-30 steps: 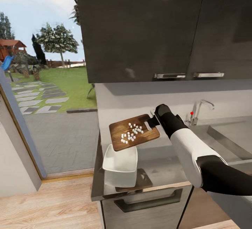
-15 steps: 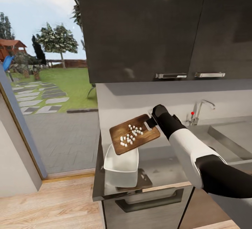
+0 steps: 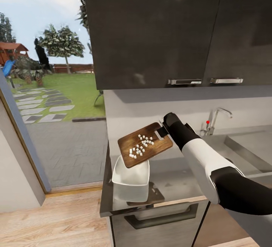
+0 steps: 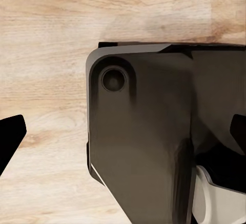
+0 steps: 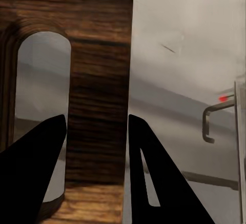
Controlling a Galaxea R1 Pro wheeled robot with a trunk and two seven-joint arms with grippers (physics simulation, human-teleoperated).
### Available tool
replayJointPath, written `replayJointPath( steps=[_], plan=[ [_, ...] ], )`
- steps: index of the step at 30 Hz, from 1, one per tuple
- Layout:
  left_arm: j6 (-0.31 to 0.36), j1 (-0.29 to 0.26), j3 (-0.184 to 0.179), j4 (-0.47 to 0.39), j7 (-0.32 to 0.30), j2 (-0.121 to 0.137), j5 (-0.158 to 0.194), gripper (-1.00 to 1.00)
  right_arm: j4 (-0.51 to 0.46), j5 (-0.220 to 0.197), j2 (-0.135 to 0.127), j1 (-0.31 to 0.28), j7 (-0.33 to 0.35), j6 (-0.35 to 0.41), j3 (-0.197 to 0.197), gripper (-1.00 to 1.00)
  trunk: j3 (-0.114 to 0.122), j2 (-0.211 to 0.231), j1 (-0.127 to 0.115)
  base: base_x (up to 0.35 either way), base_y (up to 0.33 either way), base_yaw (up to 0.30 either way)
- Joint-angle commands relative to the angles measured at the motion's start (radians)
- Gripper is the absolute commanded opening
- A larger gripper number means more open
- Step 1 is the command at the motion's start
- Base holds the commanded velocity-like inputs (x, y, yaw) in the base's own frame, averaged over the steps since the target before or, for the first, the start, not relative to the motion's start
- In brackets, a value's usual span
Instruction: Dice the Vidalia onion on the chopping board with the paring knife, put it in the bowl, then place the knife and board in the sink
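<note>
The right pincer [image 3: 163, 130] is clamped on the slotted end of the rectangular dark brown wooden chopping board [image 3: 145, 144], one black finger [image 5: 31, 175] at the slot and the other at the board's outer edge. Over the last second the board's far end, away from the pincer, has dipped a little further, and the small white cubes of diced onion [image 3: 142, 145] have crept along the grain towards that lower end (none has yet left the wood). The deep white squarish bowl [image 3: 130, 174] sits on the smooth grey metallic countertop [image 3: 177, 181] directly under the board's low edge. The tipping step looks barely begun; a steeper tilt seems needed for the pieces to slide off. The left pincer [image 4: 123, 137] hangs over light wood flooring, fingertips spread and empty.
</note>
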Motion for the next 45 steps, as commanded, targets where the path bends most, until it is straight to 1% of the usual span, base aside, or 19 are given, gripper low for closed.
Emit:
replayJointPath(
  steps=[1,15,18,24,34,36,39,42,45],
  plan=[
    [-0.007,-0.001,-0.007,0.004,-0.006,0.0,0.01,1.0,-0.001,0.011,0.0,0.0,0.009,0.001,0.002,-1.0,0.0,-0.001,0.0,0.0,0.0,0.0],
    [-0.007,-0.001,-0.007,0.005,-0.006,0.0,0.01,1.0,-0.005,0.013,-0.001,0.0,0.006,-0.005,0.003,-1.0,0.0,-0.001,0.0,0.0,0.0,0.0],
    [-0.007,-0.001,-0.007,0.005,-0.006,0.0,0.01,1.0,-0.005,0.013,-0.002,0.0,0.0,-0.007,0.009,-1.0,0.0,-0.001,0.0,0.0,0.0,0.0],
    [-0.007,-0.001,-0.007,0.005,-0.006,0.0,0.01,1.0,-0.005,0.013,-0.001,0.0,-0.036,-0.008,0.037,-1.0,0.0,-0.001,0.0,0.0,0.0,0.0],
    [-0.007,-0.001,-0.007,0.005,-0.006,0.0,0.01,1.0,-0.01,0.014,0.001,0.0,-0.049,-0.008,0.043,-1.0,0.0,-0.001,0.0,0.0,0.0,0.0],
    [-0.007,-0.001,-0.007,0.005,-0.006,0.0,0.01,1.0,-0.01,0.015,0.007,0.0,-0.056,-0.008,0.063,-1.0,0.0,-0.001,0.0,0.0,0.0,0.0],
    [-0.007,-0.001,-0.007,0.005,-0.006,0.0,0.01,1.0,-0.01,0.014,0.014,0.0,-0.094,-0.008,0.115,-1.0,0.0,-0.001,0.0,0.0,0.0,0.0],
    [-0.007,-0.001,-0.007,0.005,-0.006,0.0,0.01,1.0,-0.01,0.014,0.016,0.0,-0.107,-0.008,0.129,-1.0,0.0,-0.001,0.0,0.0,0.0,0.0],
    [-0.007,-0.001,-0.007,0.005,-0.006,0.0,0.01,1.0,-0.011,0.014,0.016,0.0,-0.109,-0.008,0.131,-1.0,0.0,-0.001,0.0,0.0,0.0,0.0]
  ],
)
